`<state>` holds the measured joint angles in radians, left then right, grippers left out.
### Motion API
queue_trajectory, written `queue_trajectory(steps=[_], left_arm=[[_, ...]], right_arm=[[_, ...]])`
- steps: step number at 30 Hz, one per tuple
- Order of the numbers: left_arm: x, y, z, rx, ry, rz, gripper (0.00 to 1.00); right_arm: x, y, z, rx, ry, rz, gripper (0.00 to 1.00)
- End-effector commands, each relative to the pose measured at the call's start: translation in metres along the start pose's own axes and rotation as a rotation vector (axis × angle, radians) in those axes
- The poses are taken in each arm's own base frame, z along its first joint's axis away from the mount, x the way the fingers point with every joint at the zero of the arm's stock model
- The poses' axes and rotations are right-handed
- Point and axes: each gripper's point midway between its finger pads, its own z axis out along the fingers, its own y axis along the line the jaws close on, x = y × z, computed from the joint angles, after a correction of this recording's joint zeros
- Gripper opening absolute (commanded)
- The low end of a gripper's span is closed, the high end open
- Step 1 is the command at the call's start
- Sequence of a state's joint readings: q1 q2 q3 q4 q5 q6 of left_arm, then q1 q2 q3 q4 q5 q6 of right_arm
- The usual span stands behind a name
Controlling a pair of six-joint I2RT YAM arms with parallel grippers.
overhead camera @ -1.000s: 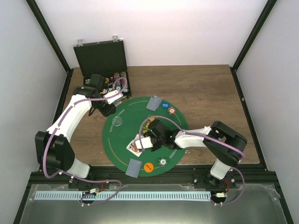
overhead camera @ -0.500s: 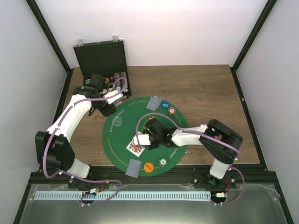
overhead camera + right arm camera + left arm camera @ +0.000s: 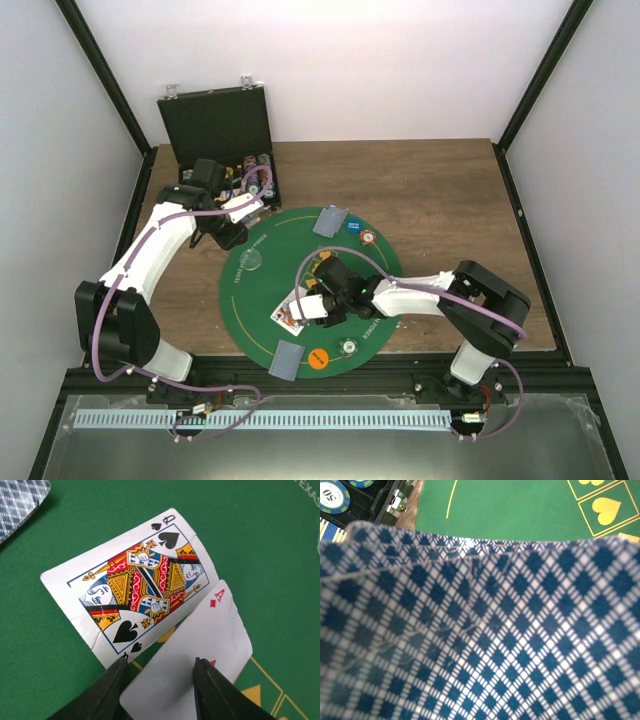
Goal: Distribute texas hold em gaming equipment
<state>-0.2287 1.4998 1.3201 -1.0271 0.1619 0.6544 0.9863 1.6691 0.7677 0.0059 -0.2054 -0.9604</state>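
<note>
1. The right jaws stand apart and grip nothing, low over the mat [image 3: 250, 300], left of its middle.
2. The near end of the ace [image 3: 210, 630] of diamonds lies face up between them. One finger [image 3: 212, 695] rises over its right part, and the other finger [image 3: 107, 692] stands at its left edge.
3. The queen [image 3: 135, 587] of spades lies face up just beyond and to the left of the ace. The two cards meet near the ace's far corner, and the left-hand fingertip sits at the queen's near corner.
4. The left jaws are closed on a stack [image 3: 480, 630] of face-down cards. Their checked backs fill the wrist view and hide the fingers.
5. From above, these jaws hang over the mat's far-left rim, just beside the case [image 3: 215, 120].
6. Two overlapping face-down cards lie at the mat's far edge and another, the near card [image 3: 285, 358], at its near edge.
7. A blue chip [image 3: 353, 226] and a red-and-white chip [image 3: 368, 238] lie just right of the far-edge cards.
8. An orange chip [image 3: 318, 358] and a silvery chip [image 3: 349, 347] lie right of the near card.
9. A clear disc [image 3: 255, 263] lies on the mat's left part, between the two pairs of jaws.
10. The case stands open at the worktop's [image 3: 450, 200] far-left corner, with more chips [image 3: 257, 168] in its tray.
</note>
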Motion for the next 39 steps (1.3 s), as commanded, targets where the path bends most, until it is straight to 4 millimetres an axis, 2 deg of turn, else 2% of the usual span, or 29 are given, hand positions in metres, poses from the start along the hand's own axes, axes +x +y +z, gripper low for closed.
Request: queue_trajectory(steps=[1,4,6,8,10,12,13,15,18,21,23,25,27,29,31,34,39], left_arm=[[-0.005,0.003,-0.008,-0.013,-0.024,0.003,0.42],[-0.006,0.003,-0.008,-0.013,-0.025,0.005,0.42],[-0.006,0.003,-0.008,-0.011,-0.024,0.004,0.42],[-0.006,0.003,-0.008,-0.008,-0.024,0.004,0.42],[-0.007,0.002,-0.008,-0.004,-0.027,0.006,0.42],[-0.007,0.0,-0.009,0.002,-0.028,0.013,0.42],[-0.007,-0.001,-0.01,0.007,-0.031,0.017,0.42],[-0.007,-0.003,-0.012,0.018,-0.033,0.021,0.42],[-0.009,-0.006,-0.013,0.032,-0.038,0.031,0.42],[-0.011,-0.013,-0.016,0.054,-0.041,0.055,0.42],[-0.012,-0.022,-0.018,0.075,-0.039,0.089,0.42],[-0.015,-0.034,-0.019,0.096,-0.032,0.134,0.42],[-0.018,-0.046,-0.021,0.119,-0.027,0.18,0.42],[-0.025,-0.056,-0.025,0.136,-0.038,0.213,0.43],[-0.032,-0.062,-0.028,0.155,-0.053,0.224,0.42],[-0.038,-0.069,-0.029,0.171,-0.064,0.238,0.43],[-0.039,-0.076,-0.024,0.189,-0.051,0.255,0.43]], right_arm=[[-0.011,0.004,-0.015,-0.012,-0.03,-0.031,0.4],[-0.022,-0.006,-0.029,0.028,-0.063,-0.03,0.49],[-0.035,-0.016,-0.041,0.061,-0.107,-0.017,0.54],[-0.052,-0.032,-0.057,0.116,-0.171,0.013,0.55],[-0.068,-0.06,-0.082,0.207,-0.266,0.106,0.6],[-0.08,-0.106,-0.121,0.311,-0.401,0.317,0.71],[-0.08,-0.123,-0.14,0.303,-0.478,0.455,0.73],[-0.075,-0.156,-0.178,0.289,-0.606,0.622,0.79],[-0.062,-0.181,-0.205,0.235,-0.708,0.793,0.83],[-0.044,-0.203,-0.208,0.157,-0.708,0.99,0.84],[-0.038,-0.213,-0.213,0.012,-0.755,1.109,0.84],[-0.022,-0.222,-0.212,-0.124,-0.788,1.261,0.84],[-0.003,-0.227,-0.2,-0.248,-0.789,1.416,0.79],[0.007,-0.229,-0.182,-0.334,-0.766,1.482,0.74],[0.002,-0.228,-0.167,-0.411,-0.763,1.473,0.73],[-0.021,-0.223,-0.161,-0.543,-0.792,1.388,0.75],[-0.045,-0.227,-0.147,-0.607,-0.801,1.328,0.78]])
